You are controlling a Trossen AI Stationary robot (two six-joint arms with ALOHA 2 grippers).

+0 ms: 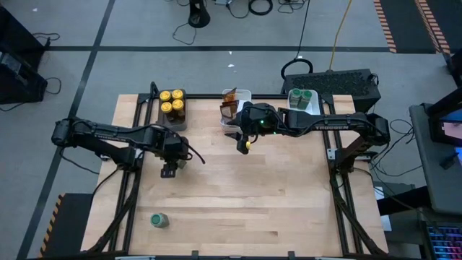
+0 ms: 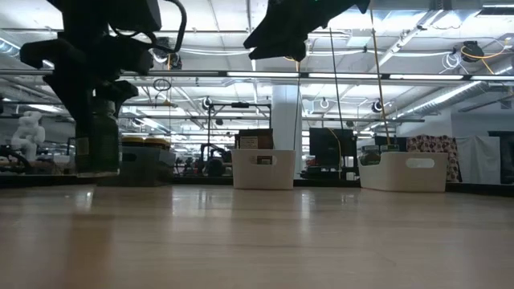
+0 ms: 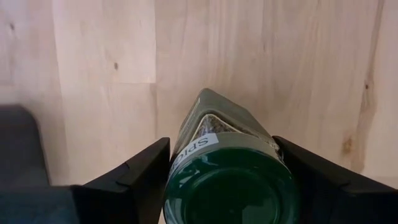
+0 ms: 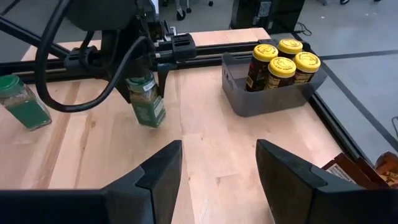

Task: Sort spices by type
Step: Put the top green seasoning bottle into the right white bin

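Two claws are at work over the table (image 1: 238,209). Left claw (image 3: 221,180): closed on a green-lidded jar (image 3: 227,168), fingers against both its sides, jar hanging lid-up above bare wood near the table's left-centre. Right claw (image 4: 217,165): parted and empty, hovering near the middle of the table's far half, just in front of the middle white tray (image 1: 236,108) holding brown-orange packets (image 1: 229,101). Stock already placed: four yellow-lidded jars (image 1: 172,101) in the dark tray (image 1: 173,121) at the far left; green-lidded jars (image 1: 302,97) in the right-hand white tray (image 1: 303,108). One green-lidded jar left standing (image 1: 159,219) near the table's front-left edge. Step in hand, as judged: carrying the held jar toward the green-lid tray at the far right, possibly by handing it across. To do it well, keep the jar upright, keep the grip firm below the lid, lift clear of tray walls, and steer round the right arm, which sits in the path. View notes: the left wrist view alone shows the fingers pressing the jar; the right wrist view shows it from the side, hanging clear of the wood, and also the stray jar; the high view alone gives all tray contents; the low view shows mainly tray walls, the contents mostly hidden.
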